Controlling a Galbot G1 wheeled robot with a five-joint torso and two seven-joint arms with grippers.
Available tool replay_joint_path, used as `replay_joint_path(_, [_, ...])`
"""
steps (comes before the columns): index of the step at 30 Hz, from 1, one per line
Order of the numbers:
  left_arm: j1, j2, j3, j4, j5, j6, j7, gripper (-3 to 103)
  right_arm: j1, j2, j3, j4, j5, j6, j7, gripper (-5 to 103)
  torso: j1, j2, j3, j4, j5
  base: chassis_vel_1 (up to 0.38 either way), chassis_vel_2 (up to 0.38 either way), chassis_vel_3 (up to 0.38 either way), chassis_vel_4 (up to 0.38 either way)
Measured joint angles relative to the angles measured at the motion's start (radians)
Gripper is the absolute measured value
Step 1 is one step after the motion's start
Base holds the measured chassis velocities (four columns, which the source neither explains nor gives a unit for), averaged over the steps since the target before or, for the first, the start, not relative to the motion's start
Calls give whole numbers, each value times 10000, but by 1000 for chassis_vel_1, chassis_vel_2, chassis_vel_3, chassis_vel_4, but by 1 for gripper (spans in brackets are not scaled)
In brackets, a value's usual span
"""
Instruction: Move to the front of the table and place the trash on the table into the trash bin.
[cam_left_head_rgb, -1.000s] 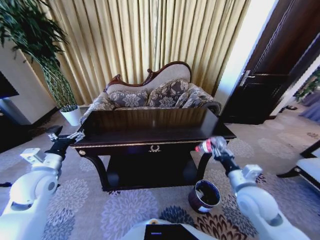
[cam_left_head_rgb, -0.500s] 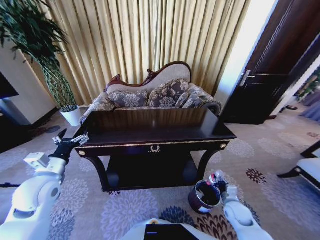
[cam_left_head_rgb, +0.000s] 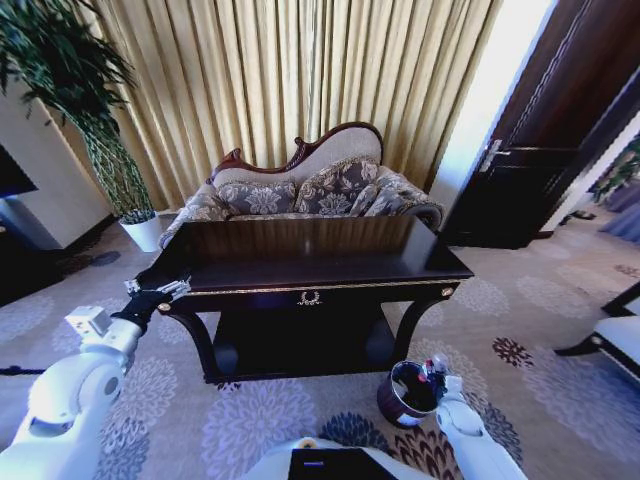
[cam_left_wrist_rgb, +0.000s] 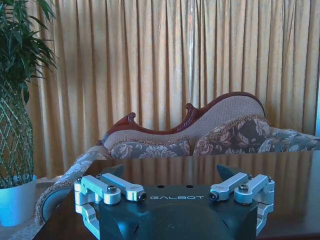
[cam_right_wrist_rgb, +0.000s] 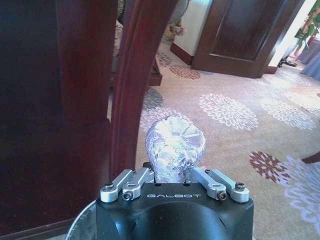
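The dark glossy table (cam_left_head_rgb: 320, 262) stands straight ahead of me, and its top (cam_left_wrist_rgb: 200, 165) reflects the curtain. The trash bin (cam_left_head_rgb: 396, 406) sits on the carpet by the table's front right leg. My right gripper (cam_left_head_rgb: 437, 373) hangs low at the bin's right rim, shut on a clear plastic bottle (cam_left_head_rgb: 432, 364) with a red cap. In the right wrist view the bottle (cam_right_wrist_rgb: 175, 142) sticks out beyond the gripper (cam_right_wrist_rgb: 172, 176), with the bin's rim (cam_right_wrist_rgb: 80, 225) just under it. My left gripper (cam_left_head_rgb: 158, 291) hovers open at the table's front left corner (cam_left_wrist_rgb: 170, 172).
A patterned sofa (cam_left_head_rgb: 300, 190) stands behind the table in front of gold curtains. A tall plant in a white pot (cam_left_head_rgb: 145, 230) is at the back left. A dark door (cam_left_head_rgb: 530, 180) is at the right. The table's curved leg (cam_right_wrist_rgb: 142, 75) rises close beside my right gripper.
My right arm has dropped from the table's right corner down to the bin, still holding the bottle. My left gripper has shifted slightly lower and closer to the table's left corner.
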Motion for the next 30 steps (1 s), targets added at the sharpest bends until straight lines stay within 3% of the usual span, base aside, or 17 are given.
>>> replay_joint_path(4, [-7, -12, 29, -24, 25, 1, 0, 100, -72, -2, 77, 6, 6, 3, 7, 19, 0, 0, 0, 0, 0, 0, 0, 0, 0])
replay_joint_path(7, [-10, -22, 58, -67, 61, 1, 9, 100, -120, 5, 100, 83, 38, 3, 8, 34, 0, 0, 0, 0, 0, 0, 0, 0, 0])
replay_joint_path(9, [-11, -22, 65, -94, 83, 0, 20, 100, -122, 17, 103, 105, 54, 3, 8, 34, 0, 0, 0, 0, 0, 0, 0, 0, 0])
replay_joint_path(13, [-12, -18, 66, -180, 114, 1, 44, 100, -131, 35, 99, 186, 81, 1, 9, 56, 1, 0, 0, 0, 0, 0, 0, 0, 0])
replay_joint_path(15, [-12, -17, 63, -185, 115, 1, 47, 100, -135, 37, 99, 202, 86, -1, 9, 56, 0, 0, 0, 0, 1, 0, 0, 0, 0])
replay_joint_path(22, [-4, -22, 59, -185, 134, -3, 64, 100, -211, 31, 122, 285, 113, -7, 11, 89, 0, 1, 0, 0, 0, 0, 0, 0, 0])
replay_joint_path(24, [-4, -22, 66, -184, 139, -6, 65, 100, -222, 27, 130, 295, 116, -8, 11, 89, 0, 1, 0, 0, 0, 0, 0, 0, 0])
replay_joint_path(26, [-9, -17, 76, -182, 147, -10, 68, 100, -243, 22, 148, 317, 129, -9, 10, 98, 0, 0, 0, 0, 0, 0, 0, 0, 0])
replay_joint_path(30, [-19, -8, 101, -180, 161, -19, 80, 100, -305, 23, 158, 385, 157, -12, 11, 100, 0, 0, 0, 0, 0, 0, 0, 0, 0])
